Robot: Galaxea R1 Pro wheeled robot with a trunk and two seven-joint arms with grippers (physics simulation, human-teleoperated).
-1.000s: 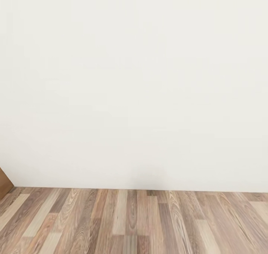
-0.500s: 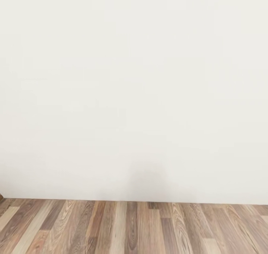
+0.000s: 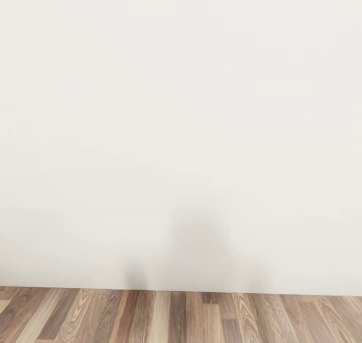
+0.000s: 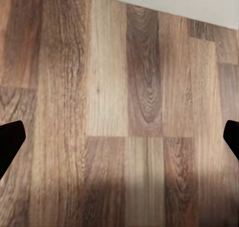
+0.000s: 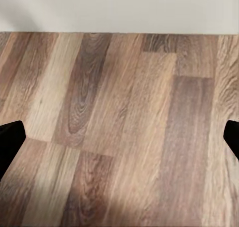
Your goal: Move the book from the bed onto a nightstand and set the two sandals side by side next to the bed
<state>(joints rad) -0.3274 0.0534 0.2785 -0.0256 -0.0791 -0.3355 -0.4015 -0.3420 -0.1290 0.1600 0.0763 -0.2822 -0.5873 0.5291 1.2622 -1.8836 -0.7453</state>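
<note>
The head view looks at a plain white wall (image 3: 181, 106) that takes up most of the picture, and under it runs a narrow band of brown wood-plank floor (image 3: 181, 318). On the lower part of the wall there is a soft grey shadow (image 3: 201, 247), which reaches down to the line where wall and floor meet. This matches the bedroom by its white wall and plank floor, but the book, the bed, the nightstand and the two sandals are not to be seen from here, so I cannot tell where they lie. In the left wrist view the left gripper (image 4: 119, 139) hangs above the planks: its two dark fingertips (image 4: 10, 142) stand at the opposite edges of the picture, spread wide, with only bare floor between them and nothing held. A strip of the white wall shows along one edge of that view. In the right wrist view the right gripper (image 5: 119, 139) looks the same: its dark fingertips (image 5: 10, 139) are far apart at the two sides, wide open and empty, above the wooden boards, and the wall shows as a pale band beyond the planks.
</note>
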